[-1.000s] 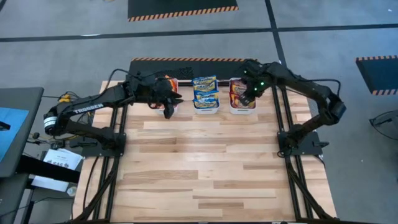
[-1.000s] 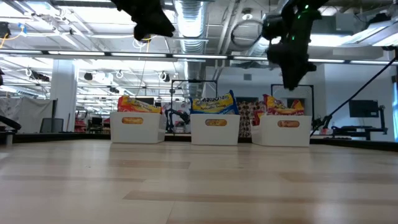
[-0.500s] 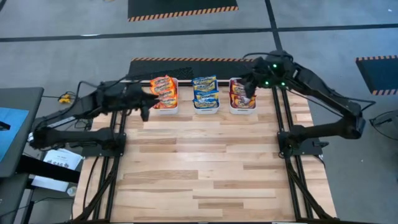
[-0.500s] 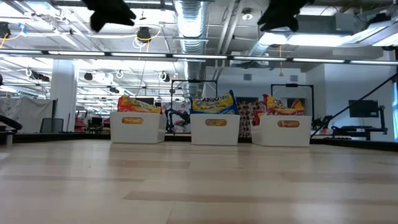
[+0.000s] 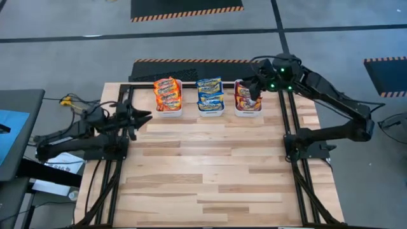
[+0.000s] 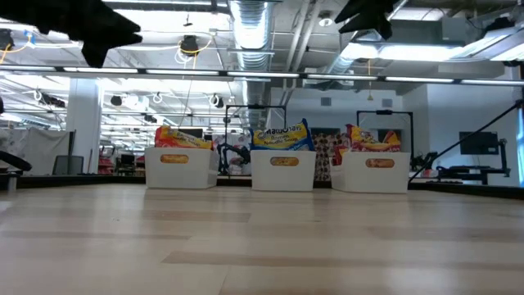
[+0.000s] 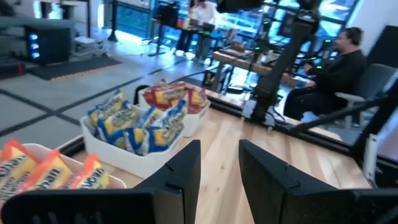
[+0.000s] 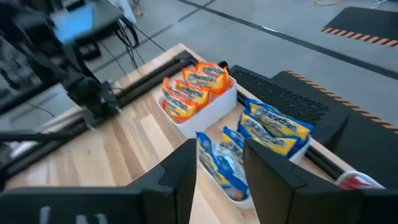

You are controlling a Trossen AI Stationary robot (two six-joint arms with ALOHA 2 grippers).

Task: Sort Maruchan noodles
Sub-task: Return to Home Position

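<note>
plainly, left gripper [image 5: 144, 116] and right gripper [image 5: 253, 95] are held apart, empty; right bin [image 5: 248, 114] could be clipped by a low retreat.

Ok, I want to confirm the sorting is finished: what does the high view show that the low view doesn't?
Only the high view: the left gripper near the table's left edge and the right gripper above the right bin, both open and holding nothing. Only the low view: the bins' front handle openings and the ceiling ducts beyond. Both: three white bins in a row, orange packets in the left bin, blue-and-yellow packets in the middle bin, red packets in the right.
</note>
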